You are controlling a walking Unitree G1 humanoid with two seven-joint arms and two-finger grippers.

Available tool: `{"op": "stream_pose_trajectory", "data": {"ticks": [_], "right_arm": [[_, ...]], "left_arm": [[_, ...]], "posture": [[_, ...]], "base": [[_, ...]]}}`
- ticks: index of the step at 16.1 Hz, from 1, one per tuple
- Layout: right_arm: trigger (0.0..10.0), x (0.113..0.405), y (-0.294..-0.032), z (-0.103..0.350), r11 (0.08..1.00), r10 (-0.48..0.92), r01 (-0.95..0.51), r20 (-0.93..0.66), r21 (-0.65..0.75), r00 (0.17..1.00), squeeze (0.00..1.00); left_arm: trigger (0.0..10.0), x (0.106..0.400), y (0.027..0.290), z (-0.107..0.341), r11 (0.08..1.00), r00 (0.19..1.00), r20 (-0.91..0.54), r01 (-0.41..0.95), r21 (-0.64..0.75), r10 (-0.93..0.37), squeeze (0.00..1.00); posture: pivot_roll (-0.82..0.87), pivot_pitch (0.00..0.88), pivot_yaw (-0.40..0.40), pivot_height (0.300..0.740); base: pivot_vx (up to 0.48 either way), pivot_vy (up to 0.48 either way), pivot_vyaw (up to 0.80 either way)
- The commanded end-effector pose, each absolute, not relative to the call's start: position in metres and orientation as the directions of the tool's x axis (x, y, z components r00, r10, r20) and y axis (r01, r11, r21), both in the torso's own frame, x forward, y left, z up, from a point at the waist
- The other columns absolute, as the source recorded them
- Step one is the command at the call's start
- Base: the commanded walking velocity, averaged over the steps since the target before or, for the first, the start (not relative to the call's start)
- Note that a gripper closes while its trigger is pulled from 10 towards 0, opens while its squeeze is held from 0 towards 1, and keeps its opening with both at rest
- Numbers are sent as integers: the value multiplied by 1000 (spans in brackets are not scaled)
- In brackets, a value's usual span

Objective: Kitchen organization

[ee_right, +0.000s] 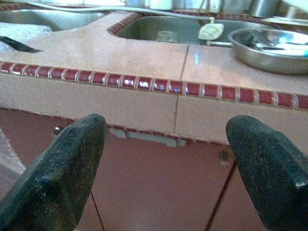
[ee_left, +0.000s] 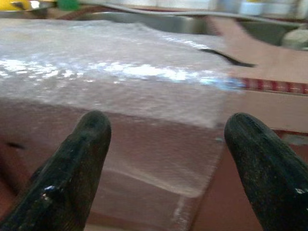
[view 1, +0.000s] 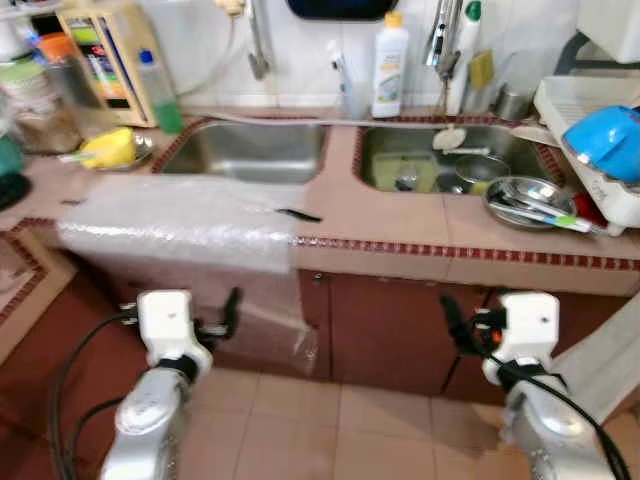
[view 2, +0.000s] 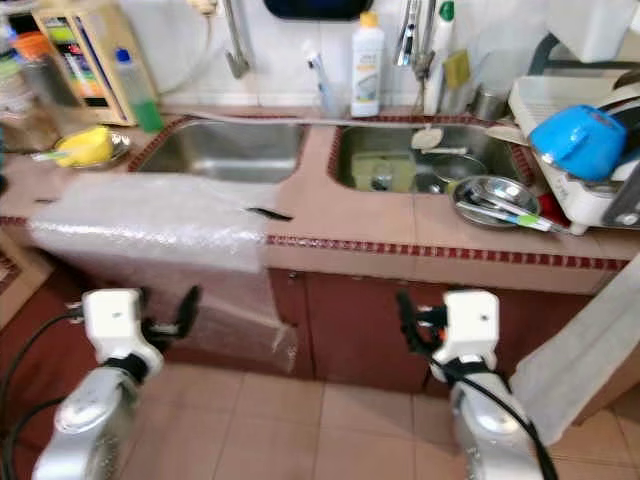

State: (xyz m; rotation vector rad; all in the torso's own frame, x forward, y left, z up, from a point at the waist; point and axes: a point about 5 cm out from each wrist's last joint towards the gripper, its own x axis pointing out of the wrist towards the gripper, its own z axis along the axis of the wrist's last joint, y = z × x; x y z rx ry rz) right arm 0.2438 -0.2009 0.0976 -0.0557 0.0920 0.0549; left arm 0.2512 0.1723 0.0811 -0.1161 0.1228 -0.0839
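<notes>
At the far left of the counter [view 1: 400, 215], a yellow sponge-like item [view 1: 108, 148] is sitting on a small dish beside a green-liquid bottle [view 1: 160, 92]. A sheet of bubble wrap [view 1: 180, 225] is lying across the counter in front of the empty left sink basin [view 1: 245, 150] and hanging down over the cabinet front; a dark knife [view 1: 297, 214] is resting at its right edge. Below it, the left gripper [ee_left: 166, 159] is hovering in front of the draped wrap, fingers spread wide and holding nothing. A white dish soap bottle [view 1: 390, 66] is standing behind the sinks. The right sink basin [view 1: 440, 160] is holding dishes. The right gripper [ee_right: 166, 163] is hanging before the cabinet door [view 1: 390, 330], fingers wide apart and empty. A steel bowl [view 1: 528, 200] with utensils is sitting beside a dish rack [view 1: 590, 150] carrying a blue bowl [view 1: 605, 140].
</notes>
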Motion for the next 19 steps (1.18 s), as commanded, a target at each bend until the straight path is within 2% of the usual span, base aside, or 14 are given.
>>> {"op": "stream_pose_trajectory", "data": {"ticks": [1, 15, 19], "right_arm": [[10000, 246, -196, 102, 997, 57, -61, -73, -42, 996, 0], [10000, 246, -197, 100, 1000, 15, -14, -84, 8, 996, 0], [10000, 246, -195, 98, 1000, 15, -14, -96, 6, 995, 0]], "left_arm": [[10000, 254, 179, 84, 993, 990, -117, 59, -105, -72, 0], [10000, 257, 182, 85, 993, 989, -129, 61, -98, -74, 0], [10000, 257, 178, 84, 992, 988, -133, 70, -110, -84, 0]], "posture": [[4, 0, 67, 740], [4, 0, 79, 740], [6, 0, 79, 740]], "base": [[0, 356, 0], [0, 354, 0], [0, 84, -605]]}}
